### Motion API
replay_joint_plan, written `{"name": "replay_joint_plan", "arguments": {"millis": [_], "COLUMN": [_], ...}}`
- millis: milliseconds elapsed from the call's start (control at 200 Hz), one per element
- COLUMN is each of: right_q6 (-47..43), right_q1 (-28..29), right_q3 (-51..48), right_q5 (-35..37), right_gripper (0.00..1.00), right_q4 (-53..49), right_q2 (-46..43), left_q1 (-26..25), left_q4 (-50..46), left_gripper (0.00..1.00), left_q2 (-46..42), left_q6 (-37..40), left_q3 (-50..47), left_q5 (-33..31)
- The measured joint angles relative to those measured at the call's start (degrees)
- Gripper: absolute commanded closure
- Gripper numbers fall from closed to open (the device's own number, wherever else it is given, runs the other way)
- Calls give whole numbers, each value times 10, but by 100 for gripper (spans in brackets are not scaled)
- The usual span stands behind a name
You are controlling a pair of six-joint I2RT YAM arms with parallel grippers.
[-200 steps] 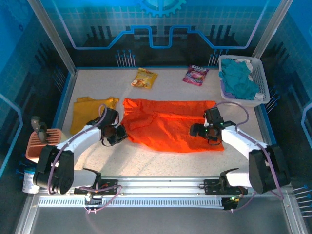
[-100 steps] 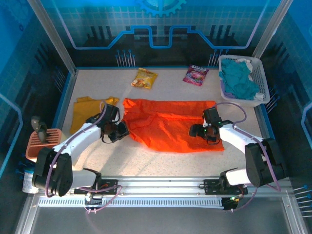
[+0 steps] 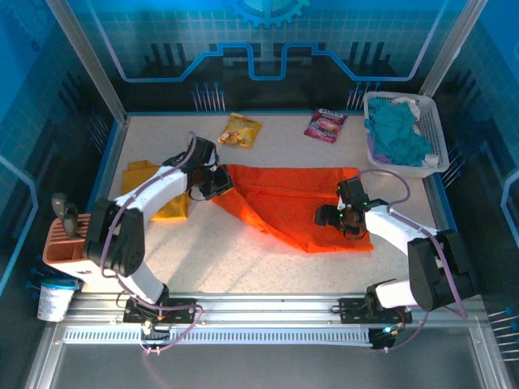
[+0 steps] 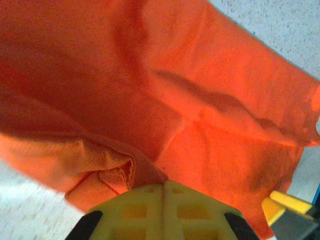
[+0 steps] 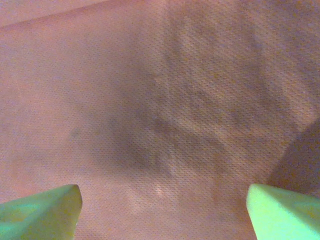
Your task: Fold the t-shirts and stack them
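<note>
Left tool (image 3: 214, 183) clamps a corner of the orange t-shirt (image 3: 292, 203), lifted for folding over; right tool (image 3: 334, 217), jaws spread, sits on the cloth, apparently anchoring it.

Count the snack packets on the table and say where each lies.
2. A yellow packet lies near the far edge, left of centre; a pink packet lies to its right, beside the basket. More could be hidden under the orange t-shirt.

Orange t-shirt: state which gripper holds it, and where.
The left gripper, shut on a bunched fold at the left end of the orange t-shirt. The right gripper: open, empty.
</note>
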Motion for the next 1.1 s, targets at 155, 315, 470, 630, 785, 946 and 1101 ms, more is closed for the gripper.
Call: {"name": "replay_joint_plan", "arguments": {"millis": [155, 315, 470, 630, 785, 946, 1101], "right_q6": [0, 0, 0, 0, 0, 0, 2], "right_q1": [0, 0, 0, 0, 0, 0, 0], "right_q3": [0, 0, 0, 0, 2, 4, 6], "right_q5": [-1, -1, -3, -4, -8, -13, -16], "right_gripper": [14, 14, 14, 14, 14, 15, 15], "right_q4": [0, 4, 4, 7, 15, 20, 24], "right_q2": [0, 6, 12, 13, 20, 24, 27], "left_q1": [-1, -3, -4, -4, -2, 0, -3], "left_q4": [3, 5, 10, 12, 16, 53, 100], "left_gripper": [100, 95, 46, 40, 51, 50, 43], "left_q2": [88, 137, 165, 135, 49, -12, -13], "left_q6": [8, 9, 21, 26, 39, 33, 8], "left_q3": [83, 152, 171, 121, 42, -45, -137], "left_q5": [6, 13, 27, 26, 24, 27, 31]}}
